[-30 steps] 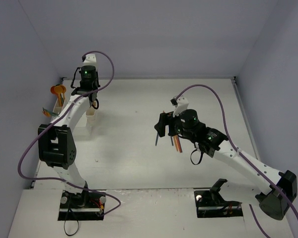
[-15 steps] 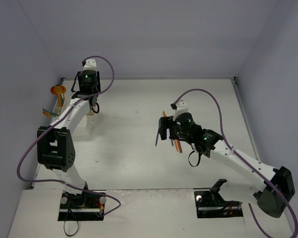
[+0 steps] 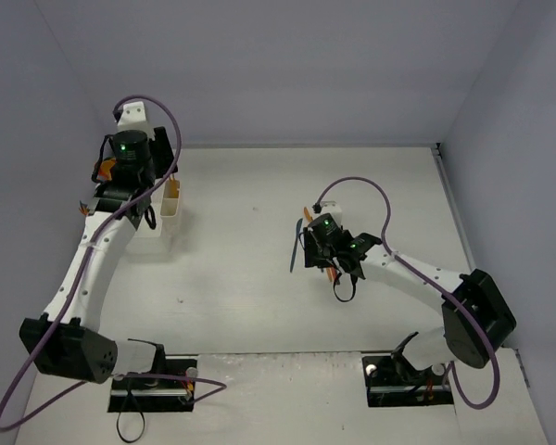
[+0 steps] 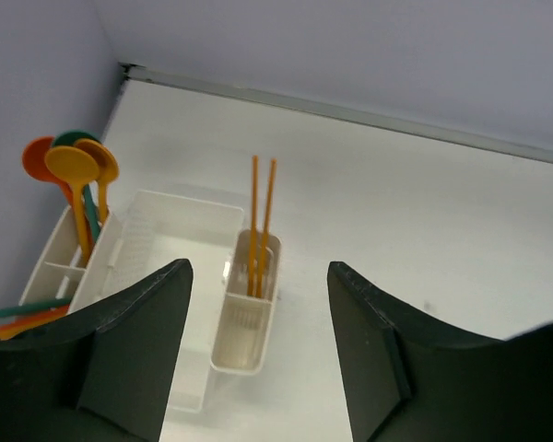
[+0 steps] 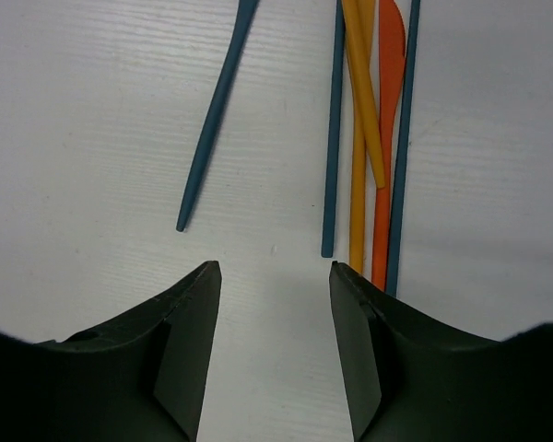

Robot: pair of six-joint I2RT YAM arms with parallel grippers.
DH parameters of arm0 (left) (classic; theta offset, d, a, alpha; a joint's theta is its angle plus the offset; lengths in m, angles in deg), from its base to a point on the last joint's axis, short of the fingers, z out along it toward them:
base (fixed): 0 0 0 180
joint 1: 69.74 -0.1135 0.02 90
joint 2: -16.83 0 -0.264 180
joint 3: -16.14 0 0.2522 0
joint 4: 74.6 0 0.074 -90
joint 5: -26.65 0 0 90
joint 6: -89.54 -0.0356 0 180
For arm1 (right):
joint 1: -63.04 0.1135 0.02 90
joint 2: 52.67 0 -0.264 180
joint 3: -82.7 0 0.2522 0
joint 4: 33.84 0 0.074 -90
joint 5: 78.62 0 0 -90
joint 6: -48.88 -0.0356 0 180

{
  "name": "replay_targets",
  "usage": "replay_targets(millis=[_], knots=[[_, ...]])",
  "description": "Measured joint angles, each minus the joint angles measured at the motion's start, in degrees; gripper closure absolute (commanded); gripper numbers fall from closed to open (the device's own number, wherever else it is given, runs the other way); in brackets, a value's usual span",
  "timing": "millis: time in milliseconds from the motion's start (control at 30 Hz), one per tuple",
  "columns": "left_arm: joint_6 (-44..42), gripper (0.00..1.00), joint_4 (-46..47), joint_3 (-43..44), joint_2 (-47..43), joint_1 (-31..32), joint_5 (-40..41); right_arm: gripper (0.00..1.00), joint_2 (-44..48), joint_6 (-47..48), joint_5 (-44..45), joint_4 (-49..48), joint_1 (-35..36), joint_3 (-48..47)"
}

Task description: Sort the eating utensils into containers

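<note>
While the right claw (image 5: 272,272) hangs over the middle of the worktop (image 3: 232,278): jaws spread wide, nothing in them, loose utensils right underneath.
Teal handle (image 5: 217,101): lying on its own, bare surface on both sides, tip pointing back at the claw.
Bundle (image 5: 369,138): just beside it, two teal sticks, two yellow ones and an orange piece packed side by side, one yellow crossing onto the orange.
Left claw (image 4: 258,267): released and empty, up at the far left corner, looking down on the bins.
Bins (image 4: 189,196): white row in that far left corner; the narrow bin (image 4: 244,345) holds two orange sticks (image 4: 261,221) upright; orange, yellow and teal spoons (image 4: 78,166) stand in the end bin by the left edge.
Step in hand: by my read, the right claw is choosing its next pick.
How to do it well: take the lone teal handle first. Shift over it, set the jaws across its length, drop straight down until the pads meet the surface, and close near the middle so it lifts level.
Risk: right now the jaws straddle the gap between the handle tip and the bundle ends; closing here probably catches nothing, or drags two sticks at once.
Progress: partway, I'd say, with at least six pieces to go.
</note>
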Motion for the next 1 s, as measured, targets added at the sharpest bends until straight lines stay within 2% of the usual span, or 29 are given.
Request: replay_targets(millis=[67, 267, 467, 600, 767, 867, 1000], knots=[[1.0, 0.42, -2.8, -0.1, -2.7, 1.3, -1.6, 0.59, -1.7, -0.8, 0.0, 0.1, -0.4, 0.0], [3.1, 0.42, -9.5, -3.5, -9.7, 6.0, -6.5, 0.61, -7.4, -3.1, -0.1, 0.0, -1.7, 0.0], [4.1, 0.42, -14.5, -5.9, -11.9, 6.5, -8.6, 0.61, -12.8, -4.9, -0.4, -0.1, -2.8, -0.4], [4.5, 0.42, -15.9, -5.9, -12.2, 6.5, -9.6, 0.65, -14.7, -5.4, -0.5, -0.7, -2.9, -2.3], [4.9, 0.42, -16.2, -5.9, -12.3, 6.5, -10.1, 0.8, -16.3, -5.3, -0.5, -1.0, -3.1, -3.9], [5.2, 0.42, -16.2, -6.0, -12.3, 6.5, -10.6, 0.99, -17.0, -5.1, -0.4, -1.4, -3.2, -4.5], [5.8, 0.42, -16.2, -6.0, -12.3, 6.5, -11.5, 1.0, -17.4, -4.5, -0.6, -1.9, -3.2, -4.8]])
